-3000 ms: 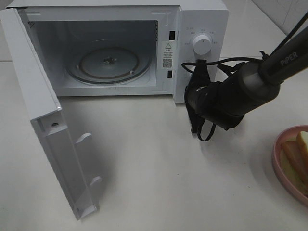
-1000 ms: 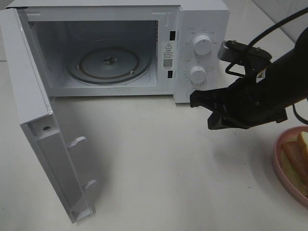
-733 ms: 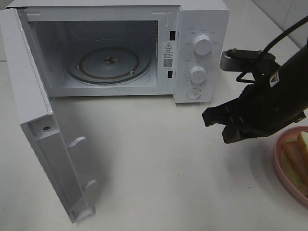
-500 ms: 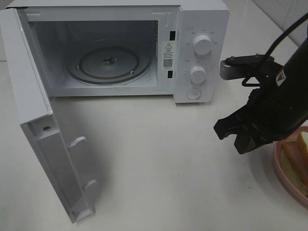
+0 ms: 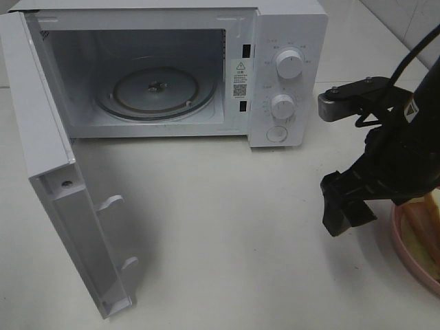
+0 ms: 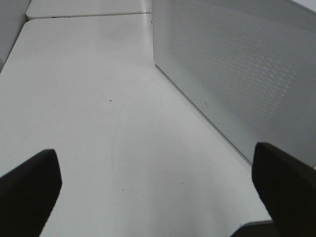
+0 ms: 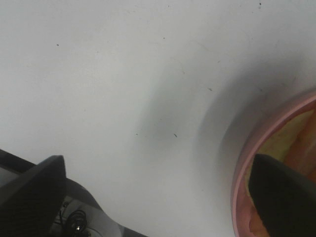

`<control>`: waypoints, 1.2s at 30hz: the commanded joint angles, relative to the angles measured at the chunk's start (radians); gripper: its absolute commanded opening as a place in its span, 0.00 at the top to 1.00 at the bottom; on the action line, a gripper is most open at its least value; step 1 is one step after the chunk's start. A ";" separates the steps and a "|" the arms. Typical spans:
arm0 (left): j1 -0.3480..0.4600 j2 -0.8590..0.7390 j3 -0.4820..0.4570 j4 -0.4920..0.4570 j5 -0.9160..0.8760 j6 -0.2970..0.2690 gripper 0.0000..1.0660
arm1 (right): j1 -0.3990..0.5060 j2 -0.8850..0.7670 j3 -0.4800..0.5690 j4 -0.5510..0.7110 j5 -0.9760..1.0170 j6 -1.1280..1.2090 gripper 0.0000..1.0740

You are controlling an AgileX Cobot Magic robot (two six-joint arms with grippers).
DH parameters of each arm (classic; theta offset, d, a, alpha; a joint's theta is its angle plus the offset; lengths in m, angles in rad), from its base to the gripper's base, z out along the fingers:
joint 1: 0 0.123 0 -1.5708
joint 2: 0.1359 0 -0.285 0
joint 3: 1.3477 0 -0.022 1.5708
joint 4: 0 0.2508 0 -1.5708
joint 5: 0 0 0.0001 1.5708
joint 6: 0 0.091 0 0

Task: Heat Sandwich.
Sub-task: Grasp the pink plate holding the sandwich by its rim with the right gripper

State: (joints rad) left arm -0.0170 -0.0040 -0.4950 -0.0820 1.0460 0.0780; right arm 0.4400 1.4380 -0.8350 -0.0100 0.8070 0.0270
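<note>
The sandwich (image 5: 427, 214), pale yellow slices with a reddish strip, lies on a round pink plate (image 5: 400, 249) at the table's right edge, partly cut off by the frame. My right gripper (image 5: 348, 212) hangs just left of the plate, pointing down. In the right wrist view its fingers (image 7: 34, 190) stand wide apart, so the right gripper (image 7: 158, 197) is open and empty, with the plate's rim (image 7: 241, 174) and the sandwich (image 7: 292, 142) beside one finger. My left gripper (image 6: 158, 192) is open over bare table, outside the exterior high view.
A white microwave (image 5: 289, 27) stands at the back with its door (image 5: 62, 199) swung wide open to the left, showing a glass turntable (image 5: 155, 93). Two knobs (image 5: 283, 106) are on its right panel. The left wrist view shows the microwave's perforated wall (image 6: 237, 74).
My right gripper has moved away from the microwave's control panel, rightward and toward the front, down beside the plate. Its jaws have opened from shut.
</note>
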 commanded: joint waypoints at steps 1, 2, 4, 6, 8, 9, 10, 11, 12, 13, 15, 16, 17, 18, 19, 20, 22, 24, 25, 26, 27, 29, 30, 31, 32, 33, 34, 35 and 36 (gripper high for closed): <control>0.000 -0.022 0.003 -0.008 -0.008 -0.003 0.08 | -0.027 -0.006 -0.006 -0.007 0.034 -0.018 0.05; 0.000 -0.022 0.003 -0.008 -0.008 -0.003 0.08 | -0.046 -0.006 -0.006 -0.007 0.050 -0.016 0.05; 0.000 -0.022 0.003 -0.008 -0.008 -0.003 0.08 | -0.057 -0.006 -0.006 -0.007 0.054 -0.009 0.06; 0.000 -0.022 0.003 -0.008 -0.008 -0.003 0.08 | -0.083 -0.006 -0.006 -0.007 0.062 0.008 0.07; 0.000 -0.022 0.003 -0.008 -0.008 -0.003 0.08 | -0.090 -0.006 -0.006 -0.007 0.065 0.011 0.07; 0.000 -0.022 0.003 -0.008 -0.008 -0.003 0.08 | -0.098 -0.006 -0.006 -0.007 0.071 0.015 0.08; 0.000 -0.022 0.003 -0.008 -0.008 -0.003 0.08 | -0.106 -0.004 -0.006 -0.007 0.074 0.019 0.08; 0.000 -0.022 0.003 -0.008 -0.008 -0.003 0.08 | -0.123 0.002 -0.006 -0.007 0.080 0.028 0.08; 0.000 -0.022 0.003 -0.008 -0.008 -0.003 0.08 | -0.123 0.002 -0.006 -0.007 0.080 0.028 0.08; 0.000 -0.022 0.003 -0.008 -0.008 -0.003 0.08 | -0.130 0.007 -0.006 -0.007 0.085 0.032 0.09; 0.000 -0.022 0.003 -0.008 -0.008 -0.003 0.08 | -0.147 0.030 -0.006 -0.010 0.089 0.054 0.09; 0.000 -0.022 0.003 -0.008 -0.008 -0.003 0.08 | -0.147 0.030 -0.006 -0.010 0.089 0.054 0.09; 0.000 -0.022 0.003 -0.008 -0.008 -0.003 0.08 | -0.149 0.039 -0.006 -0.013 0.088 0.068 0.09; 0.000 -0.022 0.003 -0.008 -0.008 -0.003 0.08 | -0.149 0.047 -0.006 -0.022 0.084 0.079 0.10; 0.000 -0.022 0.003 -0.008 -0.008 -0.003 0.08 | -0.149 0.067 -0.006 -0.042 0.082 0.106 0.10; 0.000 -0.022 0.003 -0.008 -0.008 -0.003 0.08 | -0.149 0.067 -0.006 -0.042 0.082 0.106 0.10; 0.000 -0.022 0.003 -0.008 -0.008 -0.003 0.08 | -0.149 0.089 -0.006 -0.063 0.077 0.129 0.11; 0.000 -0.022 0.003 -0.008 -0.008 -0.003 0.08 | -0.149 0.119 -0.006 -0.085 0.070 0.151 0.11; 0.000 -0.022 0.003 -0.008 -0.008 -0.003 0.08 | -0.149 0.128 -0.006 -0.085 0.068 0.153 0.11; 0.000 -0.022 0.003 -0.008 -0.008 -0.003 0.08 | -0.149 0.128 -0.006 -0.085 0.068 0.153 0.11; 0.000 -0.022 0.003 -0.008 -0.008 -0.003 0.08 | -0.149 0.137 -0.006 -0.085 0.062 0.157 0.12; 0.000 -0.022 0.003 -0.008 -0.008 -0.003 0.08 | -0.149 0.157 -0.006 -0.079 0.043 0.159 0.12; 0.000 -0.022 0.003 -0.008 -0.008 -0.003 0.08 | -0.149 0.157 -0.006 -0.079 0.043 0.159 0.12; 0.000 -0.022 0.003 -0.008 -0.008 -0.003 0.08 | -0.149 0.159 -0.006 -0.074 0.036 0.160 0.13; 0.000 -0.022 0.003 -0.008 -0.008 -0.003 0.08 | -0.149 0.160 -0.006 -0.060 0.021 0.158 0.13; 0.000 -0.022 0.003 -0.008 -0.008 -0.003 0.08 | -0.149 0.160 -0.006 -0.055 0.013 0.155 0.13; 0.000 -0.022 0.003 -0.008 -0.008 -0.003 0.08 | -0.149 0.160 -0.006 -0.055 0.013 0.155 0.13; 0.000 -0.022 0.003 -0.008 -0.008 -0.003 0.08 | -0.149 0.160 -0.006 -0.056 0.009 0.155 0.13; 0.000 -0.022 0.003 -0.008 -0.008 -0.003 0.08 | -0.149 0.160 -0.006 -0.056 0.009 0.155 0.13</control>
State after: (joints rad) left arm -0.0170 -0.0040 -0.4950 -0.0820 1.0460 0.0780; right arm 0.2940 1.5970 -0.8380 -0.0710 0.8210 0.1830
